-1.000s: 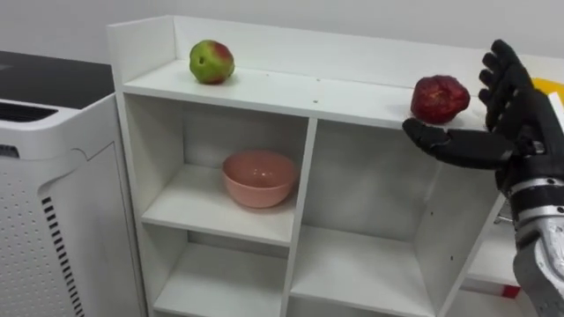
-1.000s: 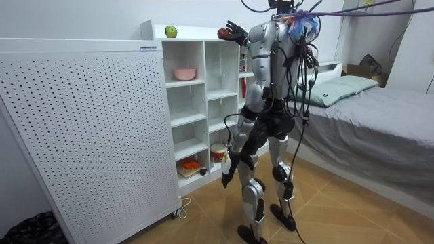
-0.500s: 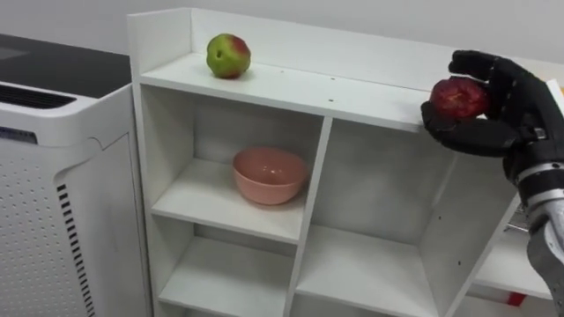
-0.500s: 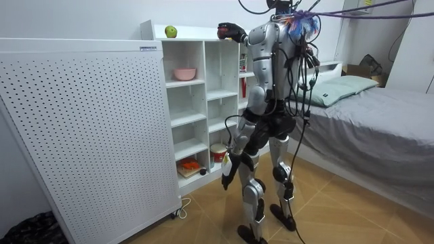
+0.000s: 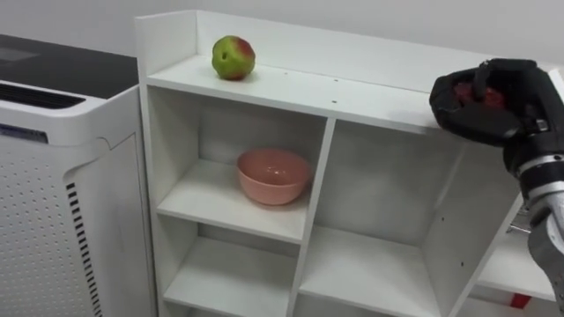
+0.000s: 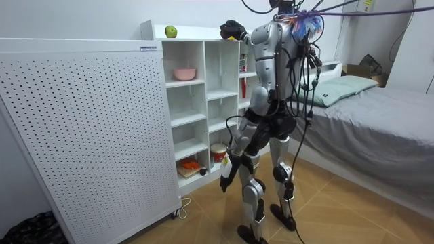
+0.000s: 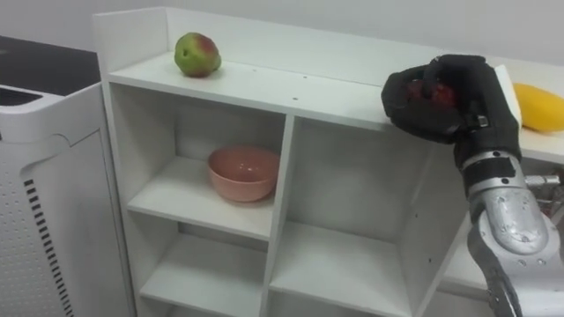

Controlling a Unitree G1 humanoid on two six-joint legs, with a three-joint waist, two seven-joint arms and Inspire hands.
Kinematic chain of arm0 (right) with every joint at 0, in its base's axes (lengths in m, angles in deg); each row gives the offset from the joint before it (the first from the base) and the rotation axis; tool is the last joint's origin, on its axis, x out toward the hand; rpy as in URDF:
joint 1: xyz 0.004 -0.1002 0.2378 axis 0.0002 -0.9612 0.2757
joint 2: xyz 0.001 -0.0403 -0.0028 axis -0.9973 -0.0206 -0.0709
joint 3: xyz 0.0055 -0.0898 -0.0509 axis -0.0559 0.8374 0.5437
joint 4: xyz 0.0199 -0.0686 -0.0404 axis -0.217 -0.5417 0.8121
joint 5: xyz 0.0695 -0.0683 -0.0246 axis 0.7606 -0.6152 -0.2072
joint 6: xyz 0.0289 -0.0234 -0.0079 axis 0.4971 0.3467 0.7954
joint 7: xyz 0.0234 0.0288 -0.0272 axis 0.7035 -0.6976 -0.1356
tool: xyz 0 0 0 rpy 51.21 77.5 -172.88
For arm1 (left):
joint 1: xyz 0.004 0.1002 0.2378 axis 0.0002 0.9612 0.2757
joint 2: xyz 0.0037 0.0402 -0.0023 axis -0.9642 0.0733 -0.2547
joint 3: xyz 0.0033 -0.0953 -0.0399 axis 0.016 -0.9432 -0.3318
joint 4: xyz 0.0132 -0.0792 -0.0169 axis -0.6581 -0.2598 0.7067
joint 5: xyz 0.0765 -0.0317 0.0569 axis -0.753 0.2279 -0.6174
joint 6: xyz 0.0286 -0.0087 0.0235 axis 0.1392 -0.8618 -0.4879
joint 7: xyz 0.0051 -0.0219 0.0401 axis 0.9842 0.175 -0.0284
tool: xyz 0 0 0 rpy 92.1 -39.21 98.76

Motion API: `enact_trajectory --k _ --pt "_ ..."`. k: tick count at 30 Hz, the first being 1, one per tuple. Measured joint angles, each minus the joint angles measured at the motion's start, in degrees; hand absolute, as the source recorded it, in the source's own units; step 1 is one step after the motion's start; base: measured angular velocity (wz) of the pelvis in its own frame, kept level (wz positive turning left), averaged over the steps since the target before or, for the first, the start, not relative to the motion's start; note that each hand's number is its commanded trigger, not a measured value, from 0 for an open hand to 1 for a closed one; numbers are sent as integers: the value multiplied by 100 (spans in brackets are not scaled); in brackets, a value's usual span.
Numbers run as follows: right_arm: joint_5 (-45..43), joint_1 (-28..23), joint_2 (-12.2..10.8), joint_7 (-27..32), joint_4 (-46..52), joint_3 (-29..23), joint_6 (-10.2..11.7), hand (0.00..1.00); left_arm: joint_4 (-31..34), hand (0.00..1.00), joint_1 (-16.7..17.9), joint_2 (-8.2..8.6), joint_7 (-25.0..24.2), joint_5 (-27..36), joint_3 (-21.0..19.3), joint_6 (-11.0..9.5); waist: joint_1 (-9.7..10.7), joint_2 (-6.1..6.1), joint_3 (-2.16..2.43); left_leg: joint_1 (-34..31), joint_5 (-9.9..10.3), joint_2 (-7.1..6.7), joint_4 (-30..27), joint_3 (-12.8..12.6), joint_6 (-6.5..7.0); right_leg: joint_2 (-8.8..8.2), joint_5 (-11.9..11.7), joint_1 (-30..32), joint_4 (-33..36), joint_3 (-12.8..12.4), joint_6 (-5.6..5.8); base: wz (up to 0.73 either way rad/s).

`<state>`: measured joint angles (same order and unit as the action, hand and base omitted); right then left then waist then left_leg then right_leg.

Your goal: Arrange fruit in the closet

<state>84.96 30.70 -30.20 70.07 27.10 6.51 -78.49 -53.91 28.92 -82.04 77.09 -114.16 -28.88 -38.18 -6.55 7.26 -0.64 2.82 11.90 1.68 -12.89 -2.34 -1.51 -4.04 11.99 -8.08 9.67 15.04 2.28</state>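
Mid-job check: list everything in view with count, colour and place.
closet: one, white, before the robot.
apple: one, green-red, closet top, left end.
red fruit: one, dark red, inside the right hand.
yellow fruit: one, yellow, closet top, right end.
bowl: one, pink, upper left compartment.
perforated panel: one, white, left of the closet.
bed: one, grey, room view's right.
right hand: one, black, fingers curled round the red fruit.
left hand: one, dark, at the robot's side.

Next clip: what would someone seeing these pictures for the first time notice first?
The robot's right hand, up at the top shelf toward its right, has its fingers curled round a dark red fruit. After that, the eye goes to a green-red apple at that shelf's left end and a pink bowl in the compartment below it.
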Motion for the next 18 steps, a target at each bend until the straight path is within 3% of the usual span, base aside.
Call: enact_trajectory --k 3,6,8,12,16,18 --pt "-8 -2 0 -13 70 5 -9 100 -1 0 -16 1 -1 -23 -1 0 0 -35 4 -33 1 1 -29 -5 -1 0 -7 16 4 -2 -12 0" --pt "-69 -9 -2 -5 178 147 -29 100 -7 0 -18 19 -2 -23 0 1 4 -103 46 -57 1 2 -54 -29 0 0 -18 10 11 -22 -26 -5" --pt "-227 -74 -5 -23 393 271 -35 100 -8 0 -31 49 -2 -23 -2 -4 3 -218 60 -58 0 3 -64 -55 1 0 -25 23 12 -60 -36 -6" --pt "-65 -247 -5 -37 865 422 -37 100 -23 0 -20 49 2 -21 0 -6 5 -325 95 -36 -1 9 -50 -59 2 3 -26 14 13 -68 -37 0" --pt "57 -402 -10 -176 1401 634 -33 100 -22 0 -34 44 7 -21 134 -16 2 -312 86 1 -2 13 -36 -71 0 5 -26 -16 12 -75 -37 0" --pt "56 -405 -44 -229 1436 705 -31 100 -24 0 -64 44 7 -20 209 -19 -4 -267 56 45 -3 15 -34 -72 0 5 -26 -51 8 -77 -37 0"
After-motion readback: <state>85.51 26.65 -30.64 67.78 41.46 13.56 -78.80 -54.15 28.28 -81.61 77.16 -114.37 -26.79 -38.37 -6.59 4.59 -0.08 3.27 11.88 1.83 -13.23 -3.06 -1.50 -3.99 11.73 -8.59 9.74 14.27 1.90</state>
